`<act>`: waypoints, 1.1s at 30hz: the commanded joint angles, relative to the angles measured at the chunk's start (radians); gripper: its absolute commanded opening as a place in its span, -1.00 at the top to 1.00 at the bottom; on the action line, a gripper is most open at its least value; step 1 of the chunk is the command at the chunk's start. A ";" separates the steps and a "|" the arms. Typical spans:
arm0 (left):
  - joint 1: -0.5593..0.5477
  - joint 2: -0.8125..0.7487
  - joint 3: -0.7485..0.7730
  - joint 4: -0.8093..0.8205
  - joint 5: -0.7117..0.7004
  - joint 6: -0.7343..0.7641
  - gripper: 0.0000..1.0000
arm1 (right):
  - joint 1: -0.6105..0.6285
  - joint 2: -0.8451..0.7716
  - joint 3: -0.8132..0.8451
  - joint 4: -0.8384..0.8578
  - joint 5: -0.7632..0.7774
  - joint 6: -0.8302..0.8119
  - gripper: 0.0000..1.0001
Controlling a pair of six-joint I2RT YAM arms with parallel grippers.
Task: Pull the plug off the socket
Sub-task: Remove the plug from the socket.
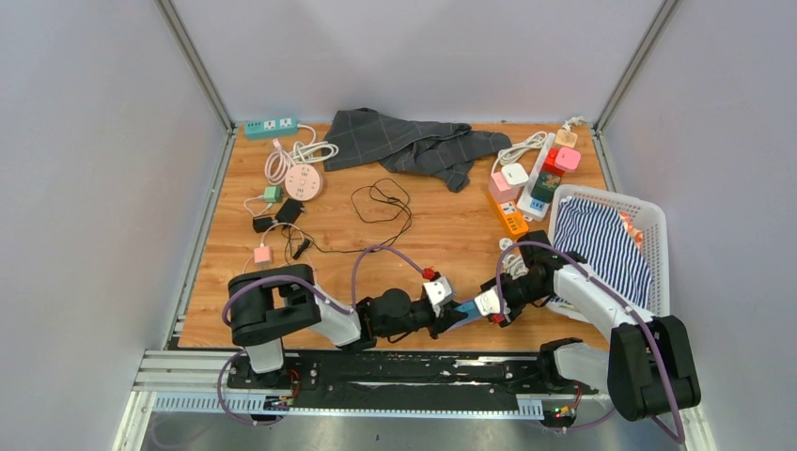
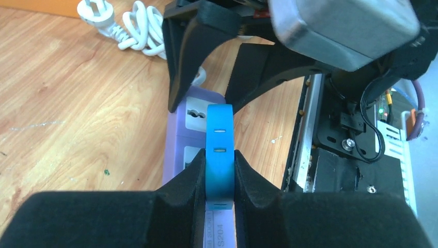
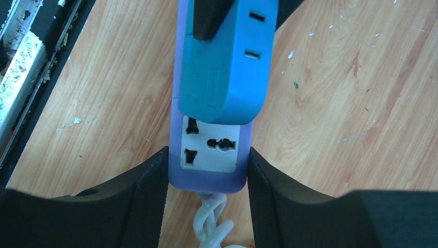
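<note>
Top external, wooden tabletop [image 1: 451,235], pale grey walls [image 1: 423,56], blue plug [image 1: 467,311]

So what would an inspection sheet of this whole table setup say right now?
Surface: wooden table, scuffed and flecked.
Job's things: blue plug seated in purple power strip, not yet pulled off.
Clutter: grey cloth, white basket with striped cloth, teal strip, round pink socket, orange strip.
Grippers: left gripper shut on blue plug; right gripper clamping the purple power strip's sides.
Cables: black cable looped mid-table; white cord coiled back left.
Surroundings: grey walls on three sides.
</note>
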 commanded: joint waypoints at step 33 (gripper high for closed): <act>-0.004 -0.274 0.012 -0.231 -0.183 -0.137 1.00 | 0.014 0.007 0.010 -0.107 0.035 0.005 0.12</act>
